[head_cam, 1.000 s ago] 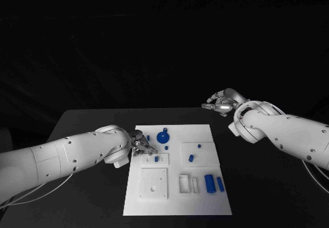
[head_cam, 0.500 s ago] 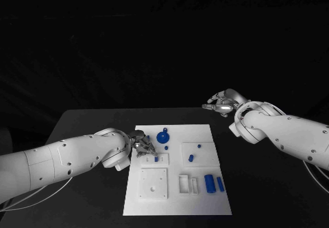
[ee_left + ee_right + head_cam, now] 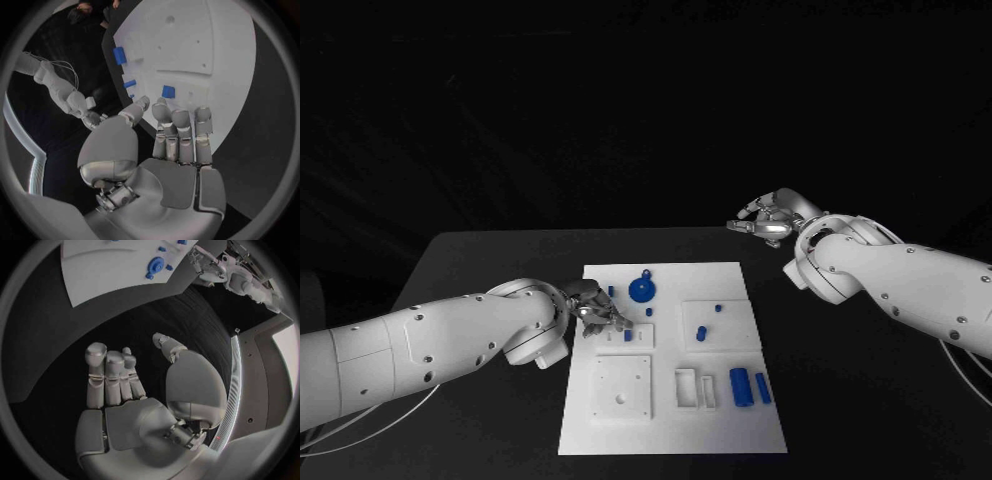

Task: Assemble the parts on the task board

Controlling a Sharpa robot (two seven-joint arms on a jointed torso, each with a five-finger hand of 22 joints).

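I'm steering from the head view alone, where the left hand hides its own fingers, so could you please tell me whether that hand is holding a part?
Observer: No. In the left wrist view the left hand has a bare palm and bent fingers, and it holds nothing.
Operator: Thank you. What lies ahead of its fingertips?
Observer: A small blue part on the task board, just beyond them. I cannot tell whether they touch it.
Operator: And is the other hand carrying anything?
Observer: No. The right wrist view shows the right hand empty, with its fingers loosely bent, over the black table.
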